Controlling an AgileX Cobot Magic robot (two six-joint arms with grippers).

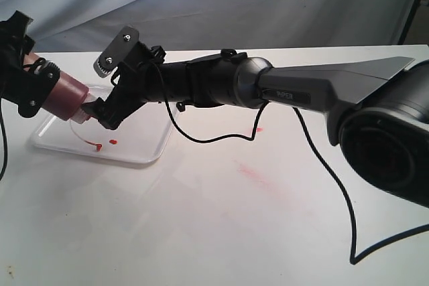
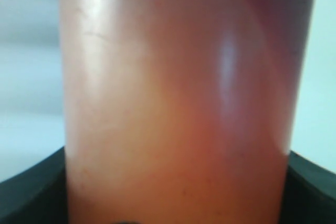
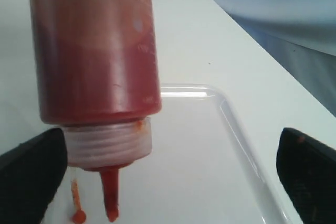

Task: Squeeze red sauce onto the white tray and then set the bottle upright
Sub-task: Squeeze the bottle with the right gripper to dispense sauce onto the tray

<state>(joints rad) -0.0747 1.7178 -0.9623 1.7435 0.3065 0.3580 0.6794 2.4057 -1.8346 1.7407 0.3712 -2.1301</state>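
Note:
The bottle (image 1: 67, 96) is tilted with its nozzle (image 3: 109, 195) pointing down over the white tray (image 1: 149, 155). My left gripper (image 1: 28, 80) is shut on the bottle's body, which fills the left wrist view (image 2: 178, 98). My right gripper (image 1: 100, 110) is open at the bottle's ribbed neck, its dark fingers (image 3: 31, 174) standing wide apart on either side. Two small blobs of red sauce (image 1: 99, 147) lie on the tray below the nozzle. A thin orange strand ending in a red bead (image 3: 79, 216) lies on the tray.
My right arm (image 1: 295, 92) stretches across the table from the right, and its black cable (image 1: 335, 185) trails over the white tabletop. Faint pink smears (image 1: 251, 173) and a small red spot (image 1: 258, 128) mark the table right of the tray. The tray's clear rim (image 3: 236, 124) runs near my right gripper.

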